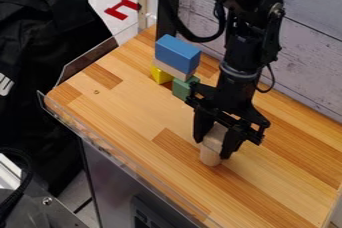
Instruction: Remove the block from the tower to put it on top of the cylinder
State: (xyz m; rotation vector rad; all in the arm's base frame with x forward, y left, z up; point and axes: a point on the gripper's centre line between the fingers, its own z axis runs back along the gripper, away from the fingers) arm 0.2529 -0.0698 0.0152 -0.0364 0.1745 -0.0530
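Well, closest to us, in the bottom left corner, there is a shiny metal thing (pixel 48 201) with a round screw on it. Next comes the clear rim (pixel 127 163) that runs along the near side of the wooden counter (pixel 143 114).

A bit farther in, right of the middle, the pale cylinder (pixel 210 158) stands up on the counter. Right over it is the pale block (pixel 215 136). I can't tell if the block touches the cylinder's top or if there is a tiny gap. The black gripper (pixel 214 148) points down here, and its fingers are clamped on the block, one on each side.

Farther back and to the left is the tower, near the arm. At its bottom are a green block (pixel 182 88) and a yellow block (pixel 159 75), with the green one nearer to us. A flat pale piece (pixel 172 70) lies across them, and a big blue block (pixel 177 54) sits on top of that.

The black arm (pixel 250 37) comes down from the top edge, with a fat black cable (pixel 179 26) curving beside it. On the left, past the counter, is a big black cloth (pixel 47 22). Way back, a bent red thing (pixel 115 13) is at the top left, and a gray plank wall (pixel 310 37) stands behind the counter.
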